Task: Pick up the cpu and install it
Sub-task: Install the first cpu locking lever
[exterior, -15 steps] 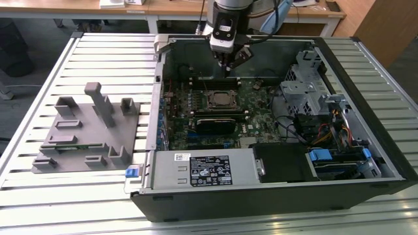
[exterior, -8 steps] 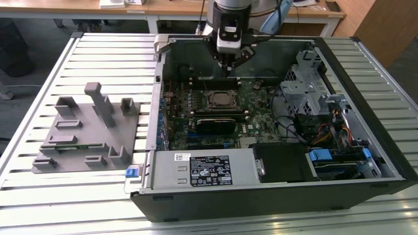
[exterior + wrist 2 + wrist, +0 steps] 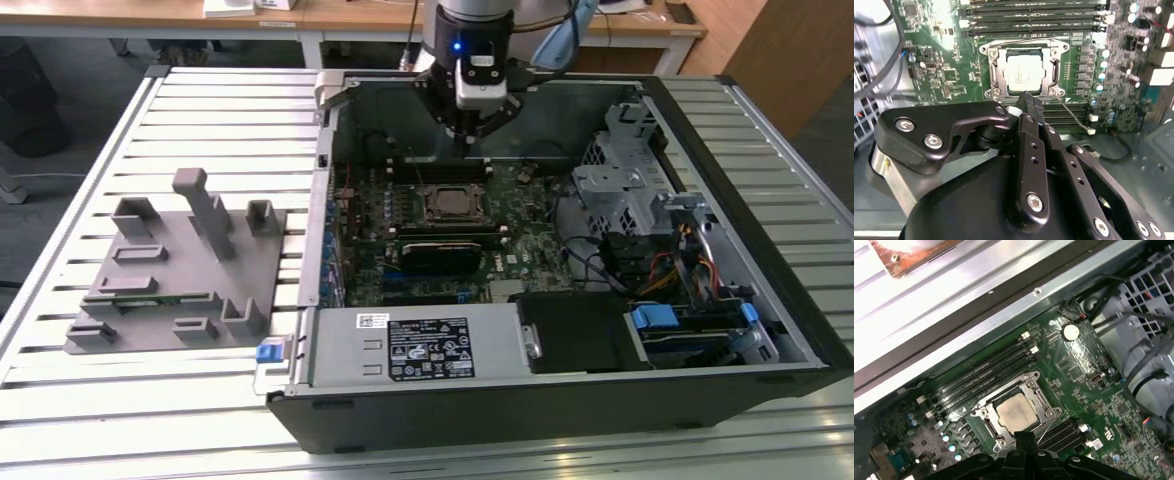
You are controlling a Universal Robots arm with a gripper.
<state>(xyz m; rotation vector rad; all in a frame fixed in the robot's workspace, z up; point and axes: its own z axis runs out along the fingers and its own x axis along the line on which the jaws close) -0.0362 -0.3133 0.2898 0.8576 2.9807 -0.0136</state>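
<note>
tool: the tool (image 3: 467, 133) hangs inside the open computer case (image 3: 561, 405), up over the motherboard (image 3: 939, 75). Its fingertips look pressed together to a single point, with nothing between them.

cpu: the cpu (image 3: 1024, 75) is lying flat in the socket frame (image 3: 995, 75), silvery top facing up. So it's seated on the board and not in the tool's grip. Can't tell from here if the frame is latched down. There's a thin wire lever (image 3: 1072, 113) sticking out loose by one corner of the socket.

cpu vs tool: this is the bit that matters. In both wrist views the chip sits just past the fingertips, near them but clearly apart, ahead of the tool and lower down. In the exterior view the tool is above the board, and the socket lies on the near side of it.

axis: the chip's square, so no real long side. Its edges run parallel to the memory slots (image 3: 1034, 20), which lie beyond the cpu as seen from the tool.

other stuff: the grey plastic fixture (image 3: 174, 270) with the upright posts sits out on the slatted worktop (image 3: 80, 420), well away from the tool on the exterior view's left, outside the case.

where it's at, my guess: the chip looks placed already and the tool isn't carrying anything.
</note>
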